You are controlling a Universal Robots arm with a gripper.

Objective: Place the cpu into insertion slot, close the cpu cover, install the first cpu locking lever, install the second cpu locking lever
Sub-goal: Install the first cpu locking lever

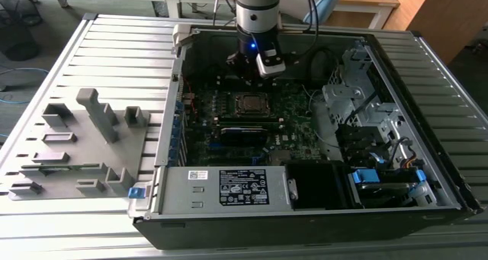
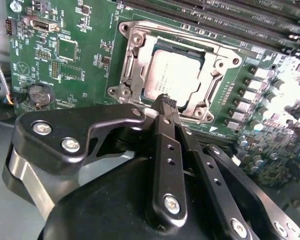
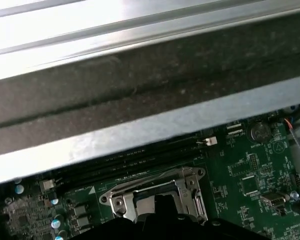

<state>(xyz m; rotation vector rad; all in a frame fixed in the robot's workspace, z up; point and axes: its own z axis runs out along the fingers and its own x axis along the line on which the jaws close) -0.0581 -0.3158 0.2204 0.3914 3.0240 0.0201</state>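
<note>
cpu seated in socket, claw poised just above it.
the cpu (image 2: 171, 75) is laid in the insertion slot (image 2: 135, 35) under the cpu cover (image 2: 210, 107); claw (image 2: 166, 100) fingers are pinched together, nothing held.

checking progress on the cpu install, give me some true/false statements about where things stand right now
1. The cpu sits in the insertion slot. True.
2. The cpu cover is closed over the chip. True.
3. The gripper holds the cpu in the air. False: the chip lies in the socket, with the closed fingertips just above its edge.
4. The computer case stands upright. False: it lies on its side, open on top.
5. The gripper is over the grey fixture tray. False: it hangs inside the case, above the socket.
</note>
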